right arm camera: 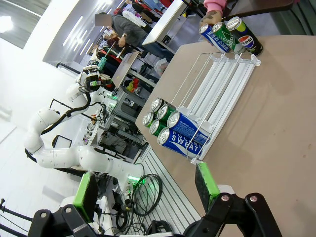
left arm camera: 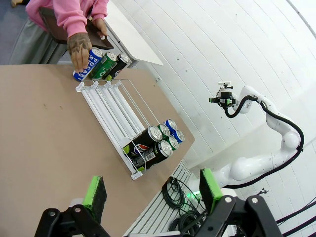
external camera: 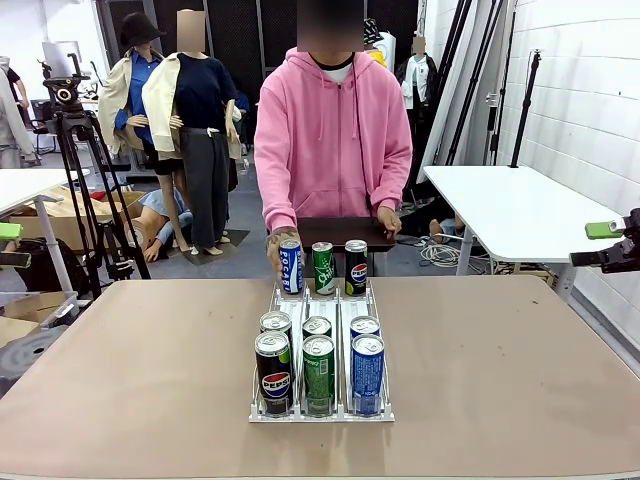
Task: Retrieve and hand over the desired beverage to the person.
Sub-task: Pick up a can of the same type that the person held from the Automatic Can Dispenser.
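The person in a pink hoodie stands at the table's far side, one hand resting on a blue can at the far end of a white wire rack. A green can and a black Pepsi can stand beside it. Several more cans sit at the rack's near end, fronted by a black Pepsi, a green and a blue one. My left gripper hangs open off the table's left. My right gripper is open off the right.
The person's other hand holds a dark board at the table's far edge. The brown tabletop is bare on both sides of the rack. A tripod stands back left, and a white table back right.
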### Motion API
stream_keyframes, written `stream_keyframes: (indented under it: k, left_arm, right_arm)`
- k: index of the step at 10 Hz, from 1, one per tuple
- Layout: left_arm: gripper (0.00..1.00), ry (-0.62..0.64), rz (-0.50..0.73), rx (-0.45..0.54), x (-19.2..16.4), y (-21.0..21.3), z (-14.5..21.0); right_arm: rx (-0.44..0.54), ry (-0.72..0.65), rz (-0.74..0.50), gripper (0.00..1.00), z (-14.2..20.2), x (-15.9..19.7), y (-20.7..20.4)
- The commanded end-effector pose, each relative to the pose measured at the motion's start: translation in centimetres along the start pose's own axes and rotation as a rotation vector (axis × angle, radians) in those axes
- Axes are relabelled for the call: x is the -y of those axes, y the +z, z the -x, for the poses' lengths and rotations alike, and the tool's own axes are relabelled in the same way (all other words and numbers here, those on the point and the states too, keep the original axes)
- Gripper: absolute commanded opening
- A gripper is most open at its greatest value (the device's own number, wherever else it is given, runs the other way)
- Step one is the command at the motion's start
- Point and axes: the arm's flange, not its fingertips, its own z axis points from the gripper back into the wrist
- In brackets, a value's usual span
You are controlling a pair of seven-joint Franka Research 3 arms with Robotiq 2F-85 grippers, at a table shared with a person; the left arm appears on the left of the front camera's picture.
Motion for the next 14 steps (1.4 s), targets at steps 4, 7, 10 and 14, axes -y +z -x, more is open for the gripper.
stream_keyframes:
  k: [4,7,10,14]
  left_arm:
    - [1.0,-0.001,0.012,0.008,0.0,0.1,0.0]
    - [1.0,-0.001,0.012,0.008,0.0,0.1,0.0]
    - [1.0,-0.001,0.012,0.008,0.0,0.1,0.0]
    - [1.0,-0.001,0.012,0.008,0.0,0.1,0.0]
  right_arm:
    - [0.005,0.0,-0.005,1.0,0.0,-0.1,0.1]
    - [0.005,0.0,-0.005,1.0,0.0,-0.1,0.1]
    - [-0.043,-0.001,0.017,1.0,-0.9,-0.6,-1.6]
    - [-0.148,0.044,0.064,1.0,-3.1,-4.8,-5.8]
